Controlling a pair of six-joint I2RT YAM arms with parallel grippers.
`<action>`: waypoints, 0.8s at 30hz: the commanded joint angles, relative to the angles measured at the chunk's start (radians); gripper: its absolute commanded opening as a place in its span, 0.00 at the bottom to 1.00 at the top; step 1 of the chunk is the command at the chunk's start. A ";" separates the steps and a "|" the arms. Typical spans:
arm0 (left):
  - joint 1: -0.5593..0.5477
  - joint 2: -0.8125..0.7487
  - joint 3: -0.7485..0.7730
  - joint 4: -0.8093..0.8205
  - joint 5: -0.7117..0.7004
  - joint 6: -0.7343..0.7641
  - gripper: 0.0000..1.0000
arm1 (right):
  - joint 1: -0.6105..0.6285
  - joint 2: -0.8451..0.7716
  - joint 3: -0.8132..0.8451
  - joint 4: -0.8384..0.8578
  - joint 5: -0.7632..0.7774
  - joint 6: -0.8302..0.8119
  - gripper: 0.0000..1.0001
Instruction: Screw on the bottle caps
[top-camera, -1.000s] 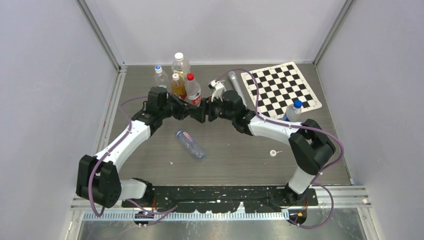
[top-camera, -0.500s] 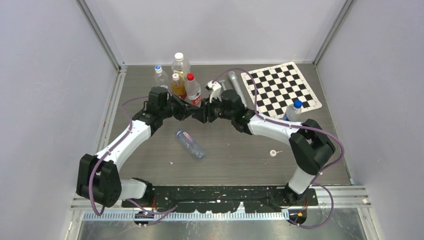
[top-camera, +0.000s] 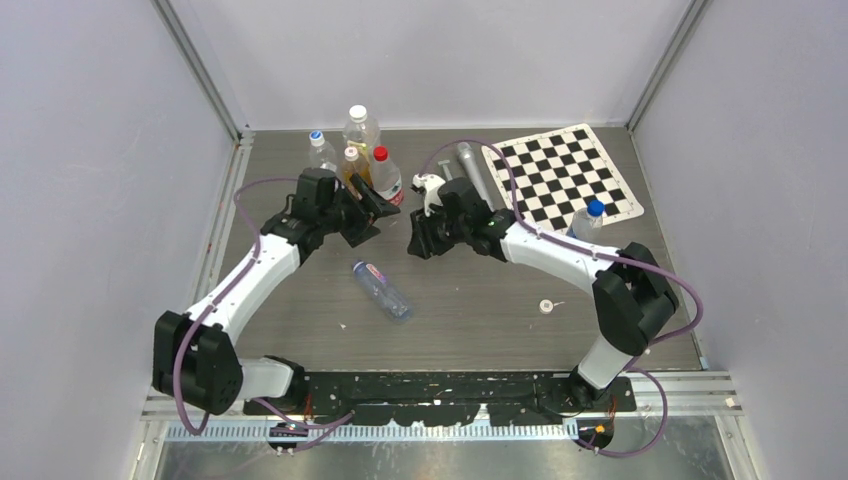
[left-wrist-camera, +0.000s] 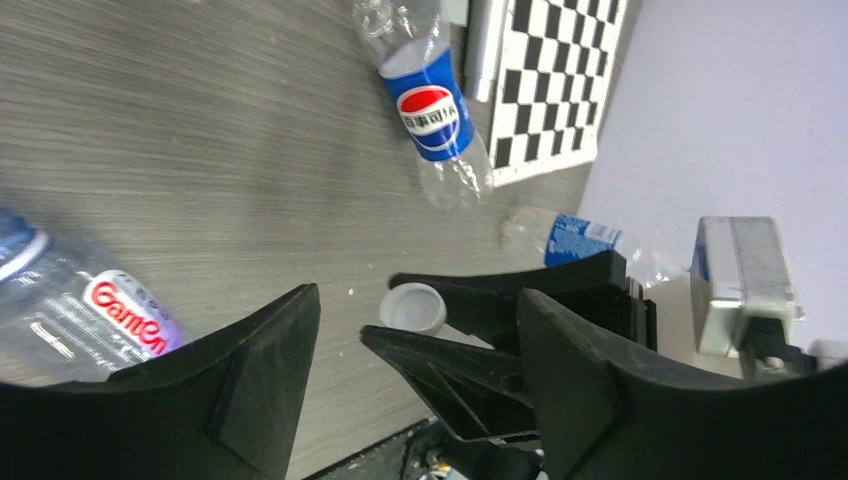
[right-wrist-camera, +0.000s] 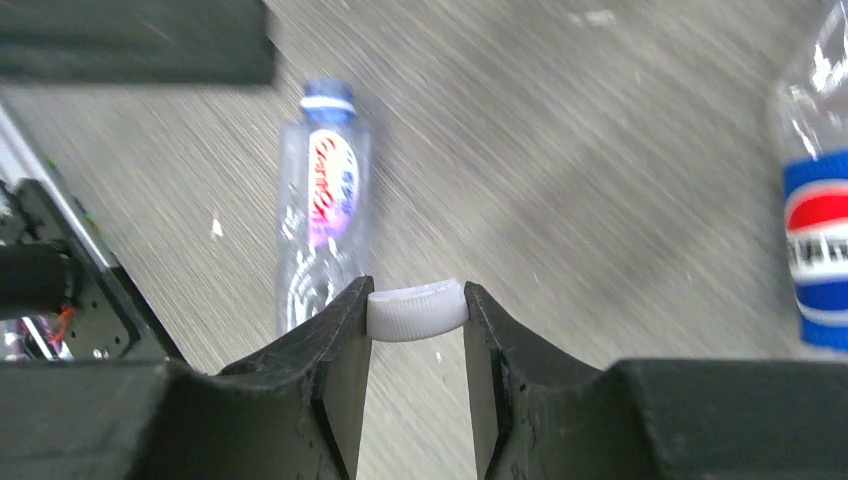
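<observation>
White cap (right-wrist-camera: 417, 315): tiny, light, stiff plastic. Likely slick if pinched off-centre, so grip across the side wall, which is how it's held now. Right gripper (right-wrist-camera: 415, 300) is clamped on it, jaws narrow, pads on opposite sides of the rim, cap level-ish and clear of the table (top-camera: 480, 300), mid-workspace. Left gripper (top-camera: 370, 212) is spread wide w/ nothing between the fingers, sitting apart from the right one, near the bottle cluster at the back. Ganten-label bottle (top-camera: 381, 289) lies on its side btw the arms, nearer the bases. Thin clear wall, looks empty, so prob light, will roll and dent if squeezed. Best hold = upper body/shoulder w/ moderate force, stood upright before capping. Can't tell if its neck is bare; wrist view is blurred there. Pepsi bottle (left-wrist-camera: 435, 110) is also lying down, just beside the checkerboard mat (top-camera: 560, 180), same flimsy build. Spare white cap (top-camera: 546, 306) sits loose on the table near the right arm's elbow. Blue-capped bottle (top-camera: 587, 222) stands upright at the mat's near edge, looks done.
</observation>
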 joint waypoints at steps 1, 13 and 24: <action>-0.003 -0.063 0.094 -0.156 -0.168 0.244 0.81 | 0.003 -0.024 0.142 -0.420 0.105 -0.063 0.03; -0.003 -0.205 0.080 -0.369 -0.532 0.599 0.98 | 0.005 0.239 0.353 -1.139 0.251 -0.016 0.02; -0.020 -0.329 -0.003 -0.383 -0.569 0.678 1.00 | 0.040 0.400 0.393 -1.151 0.348 -0.019 0.06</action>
